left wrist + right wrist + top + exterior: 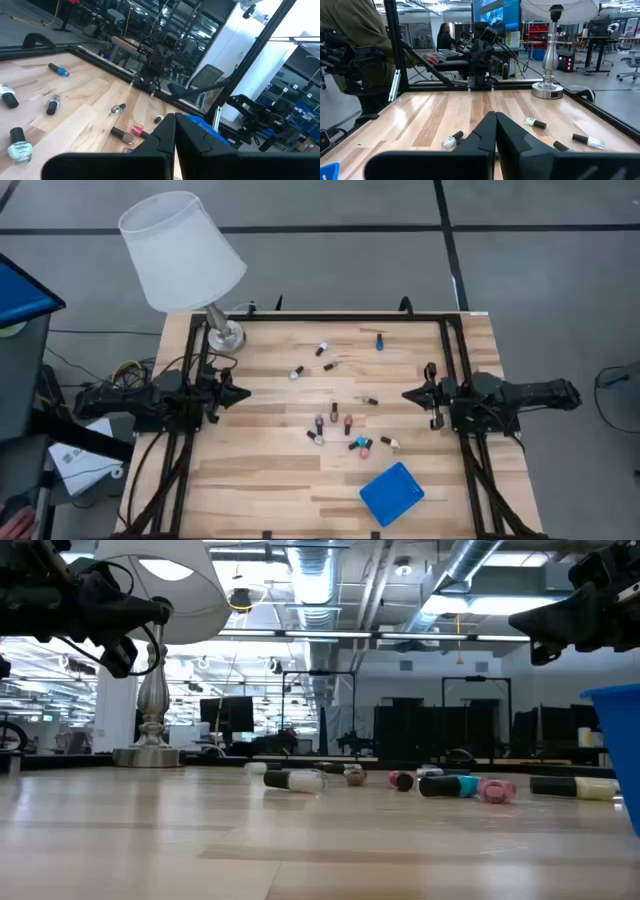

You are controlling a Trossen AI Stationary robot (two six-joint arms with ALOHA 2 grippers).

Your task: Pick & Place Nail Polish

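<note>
Several nail polish bottles lie or stand scattered on the middle of the wooden table. Most are in a cluster near the centre, with a blue one and others toward the far edge. In the low view the bottles lie on their sides. My left gripper hovers shut above the table's left side, pointing right, with its fingers together. My right gripper hovers shut at the right side, pointing left at the cluster, with its fingers together. Both are clear of the bottles.
A small blue square tray lies near the front right. A lamp with a white shade stands on its silver base at the far left corner. A black frame edges the table. A person is beyond the left side.
</note>
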